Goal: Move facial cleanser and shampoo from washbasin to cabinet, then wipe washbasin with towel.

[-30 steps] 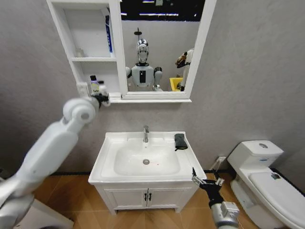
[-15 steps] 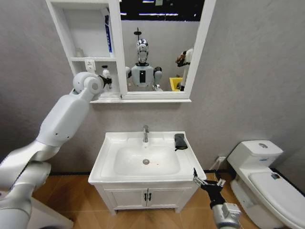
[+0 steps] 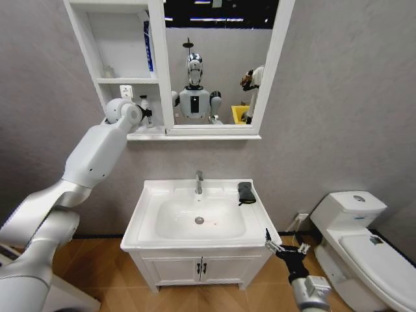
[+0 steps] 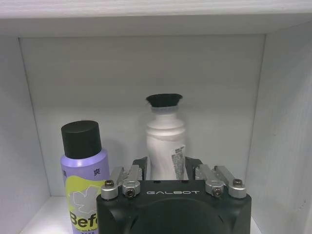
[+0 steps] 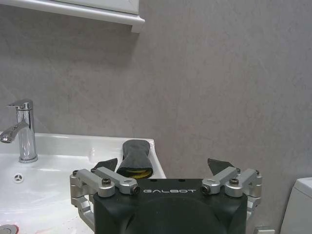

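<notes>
My left gripper (image 3: 144,112) reaches into the lowest shelf of the white cabinet (image 3: 97,39) and is opening around a white bottle with a black cap (image 4: 165,139). The gripper (image 4: 165,165) hides the bottle's base. Right beside it on the same shelf stands a purple bottle with a black cap and a yellow label (image 4: 84,165). I cannot tell which is the facial cleanser and which the shampoo. The dark towel (image 3: 246,192) lies folded on the washbasin's (image 3: 140,214) back right rim. My right gripper (image 3: 286,250) hangs open, low by the basin's front right corner, with the towel (image 5: 132,158) ahead of it.
A chrome tap (image 3: 199,182) stands at the back of the bowl. A mirror (image 3: 218,58) adjoins the shelves. Below the basin is a two-door vanity (image 3: 201,268). A white toilet (image 3: 364,240) stands to the right, and a grey wall is behind everything.
My left arm has risen from below the shelf edge and carried the white bottle into the lowest shelf, beside the purple one. The right gripper has barely moved.
</notes>
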Available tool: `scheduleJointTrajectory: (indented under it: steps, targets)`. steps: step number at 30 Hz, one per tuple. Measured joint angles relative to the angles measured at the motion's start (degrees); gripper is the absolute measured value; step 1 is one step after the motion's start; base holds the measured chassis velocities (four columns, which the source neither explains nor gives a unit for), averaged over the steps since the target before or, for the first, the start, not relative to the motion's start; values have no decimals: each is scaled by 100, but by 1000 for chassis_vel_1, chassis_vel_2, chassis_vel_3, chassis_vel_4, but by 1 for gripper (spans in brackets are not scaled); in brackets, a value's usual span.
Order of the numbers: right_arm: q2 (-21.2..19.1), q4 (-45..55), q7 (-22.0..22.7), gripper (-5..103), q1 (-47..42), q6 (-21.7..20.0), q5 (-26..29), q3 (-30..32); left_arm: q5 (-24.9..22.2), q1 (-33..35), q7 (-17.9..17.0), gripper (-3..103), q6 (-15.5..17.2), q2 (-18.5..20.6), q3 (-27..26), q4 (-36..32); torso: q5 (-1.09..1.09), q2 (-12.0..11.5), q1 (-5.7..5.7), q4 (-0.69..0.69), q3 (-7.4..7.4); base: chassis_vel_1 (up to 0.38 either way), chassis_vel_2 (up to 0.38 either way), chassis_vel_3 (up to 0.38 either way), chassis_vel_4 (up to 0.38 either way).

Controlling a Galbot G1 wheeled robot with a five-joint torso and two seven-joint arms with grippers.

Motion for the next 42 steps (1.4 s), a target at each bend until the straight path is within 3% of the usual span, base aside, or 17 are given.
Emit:
scheduleJointTrajectory:
  steps: [4, 6, 7, 10, 13, 16, 22, 32, 36, 39, 40, 42]
  targets:
    - [-2, 16, -1, 100, -4, -6, 6, 5, 6, 57, 79, 62, -132, 7, -62, 6, 0, 0, 0, 0, 0, 0, 0, 0, 0]
    - [-2, 17, -1, 100, 2, -9, 5, 1, 10, 72, 104, 62, -163, 18, -73, -9, 0, 1, 0, 0, 0, 0, 0, 0, 0]
    - [5, 20, -2, 100, 15, -16, 0, -11, 15, 105, 131, 74, -215, 35, -105, -55, 0, 1, 0, 0, 0, 0, 0, 0, 0]
    - [20, 34, -2, 100, 33, -32, -10, -30, 16, 169, 151, 79, -265, 72, -178, -176, 0, 1, 0, -1, 0, 0, 0, 0, 0]
    - [29, 48, -3, 100, 37, -42, -21, -38, 16, 282, 179, 94, -321, 150, -273, -388, -1, 1, 0, 0, 0, 0, 0, 0, 0]
    - [32, 78, -6, 100, 21, -52, -26, -41, 13, 379, 181, 100, -334, 236, -328, -555, 0, 1, 0, -1, 0, 0, 0, 0, 0]
    - [38, 137, -7, 100, 40, -124, -31, -71, 2, 599, 153, 100, -345, 410, -487, -998, 0, 1, 0, -1, 0, 0, 0, 0, 0]
    - [78, 231, -6, 100, 147, -297, -106, -190, -160, 1558, -52, 100, -369, 945, -1057, -2372, 0, 1, 0, -2, 0, 0, 0, 0, 0]
    - [79, 288, -1, 100, 125, -321, -108, -169, 168, 2286, -65, 100, -412, 1309, -1485, -2993, -1, 1, 0, -1, 0, 0, 0, 0, 0]
    - [75, 351, 6, 100, 108, -371, -95, -134, 592, 3338, 16, 100, -621, 1673, -2173, -3844, 0, 1, 0, 0, -1, 0, 0, 0, 0]
    - [75, 351, 6, 100, 108, -371, -95, -134, 592, 3338, 16, 100, -621, 1673, -2173, -3844, 0, 1, 0, 0, -1, 0, 0, 0, 0]
    - [81, 381, 10, 100, 122, -404, -84, -126, 714, 4309, 57, 100, -653, 1719, -2863, -4409, 1, 2, -1, -1, -1, 0, 0, 0, 0]
